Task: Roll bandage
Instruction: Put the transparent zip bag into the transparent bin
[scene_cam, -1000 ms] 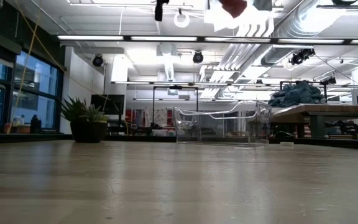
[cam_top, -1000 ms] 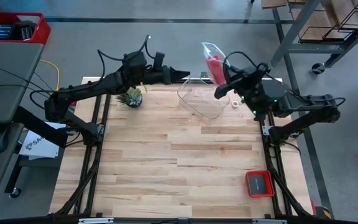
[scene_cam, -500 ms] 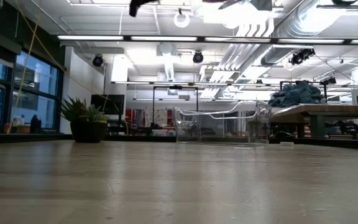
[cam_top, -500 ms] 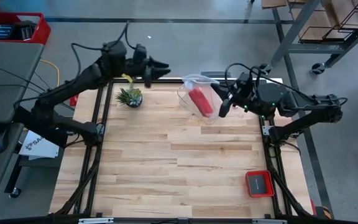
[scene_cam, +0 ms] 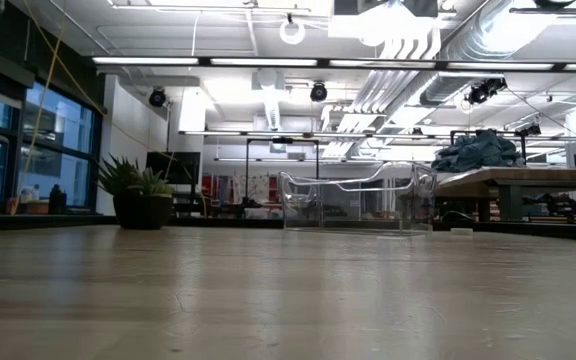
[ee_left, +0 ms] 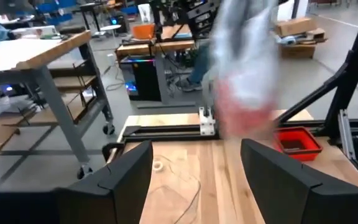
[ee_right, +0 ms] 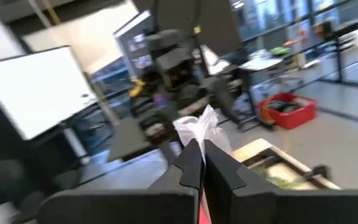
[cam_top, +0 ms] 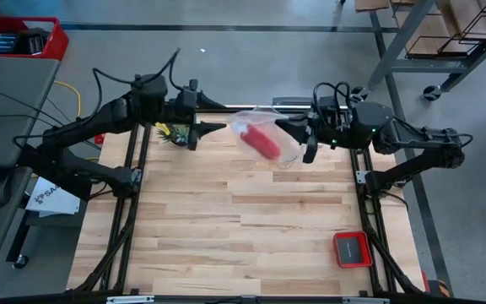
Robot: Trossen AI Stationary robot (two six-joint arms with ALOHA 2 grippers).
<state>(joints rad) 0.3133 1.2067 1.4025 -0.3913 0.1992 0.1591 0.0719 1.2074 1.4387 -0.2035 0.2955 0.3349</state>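
The red bandage roll (cam_top: 260, 139) sits inside a clear plastic bag (cam_top: 264, 127) that hangs in the air over the table's far middle. My right gripper (cam_top: 287, 127) is shut on the bag. In the right wrist view the bag's crumpled top (ee_right: 201, 127) stands above the shut fingers. My left gripper (cam_top: 216, 119) is open just left of the bag and touches nothing. In the left wrist view the blurred bag with the red roll (ee_left: 247, 99) hangs ahead of its fingers. A clear container (scene_cam: 358, 205) stands on the table under the bag. My right gripper pinches the bag's gathered upper part (ee_right: 199, 144) between its two shut fingers. The fingers come level from the table's right side. The bag is lifted clear of the table, and the roll's red (ee_right: 202, 214) shows below the fingers.
A small potted plant (cam_top: 174, 131) stands at the far left, close under my left arm. A small red tray (cam_top: 352, 248) lies near the right front corner. The wooden table (cam_top: 243, 228) is bare between them. The low view shows neither gripper.
My right gripper has swung the bag from beyond the far edge toward the near side and the left, over the clear container. My left gripper has opened, drawn back toward the table's left, then come back toward the bag.
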